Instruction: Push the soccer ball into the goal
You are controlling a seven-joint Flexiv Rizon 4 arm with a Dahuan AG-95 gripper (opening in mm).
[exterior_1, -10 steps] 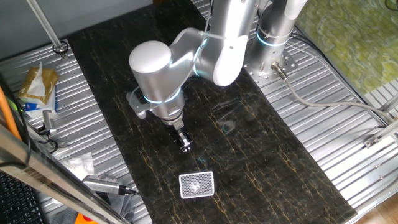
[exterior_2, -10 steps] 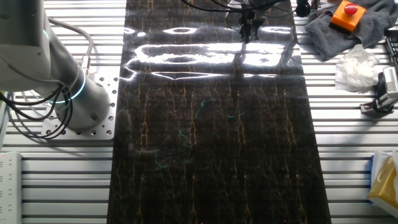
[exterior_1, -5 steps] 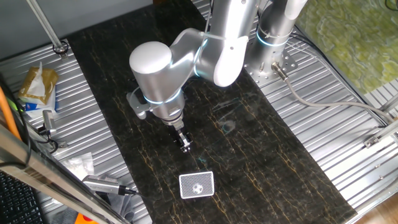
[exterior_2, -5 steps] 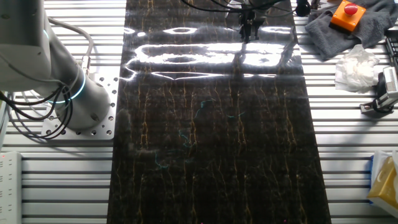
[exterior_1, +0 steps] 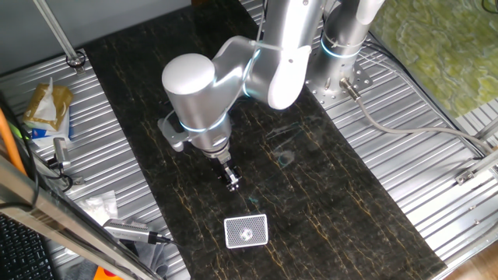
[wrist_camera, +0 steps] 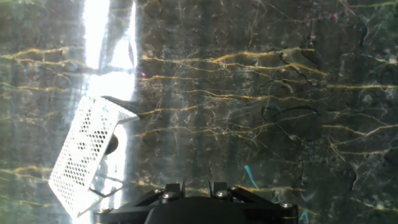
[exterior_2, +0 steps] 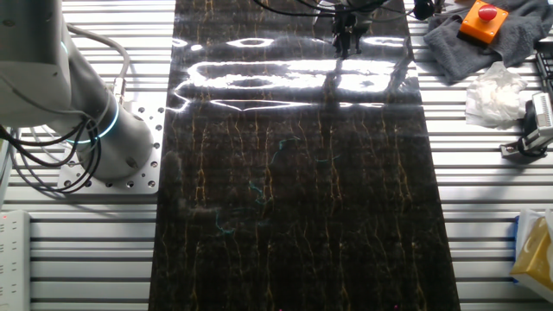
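The goal [exterior_1: 246, 231], a small white-framed box with grey mesh, lies on the dark marble-patterned mat near its front end. The soccer ball [exterior_1: 247, 232] shows as a small pale spot inside the goal, seen through the netting. In the hand view the goal [wrist_camera: 84, 155] is at the lower left, and a dark round shape that looks like the ball [wrist_camera: 111, 144] sits behind its mesh. My gripper [exterior_1: 232, 183] hangs over the mat a short way behind the goal, apart from it, slightly open and empty. It also shows at the far end in the other fixed view [exterior_2: 348, 39].
The mat [exterior_1: 311, 187] runs between ribbed metal table sections. A pack of tissues and tools [exterior_1: 128, 230] lie left of it. A grey cloth with an orange button box [exterior_2: 480, 19] and white tissue [exterior_2: 497, 91] lie beside the mat. The arm base [exterior_2: 104, 138] stands at its side.
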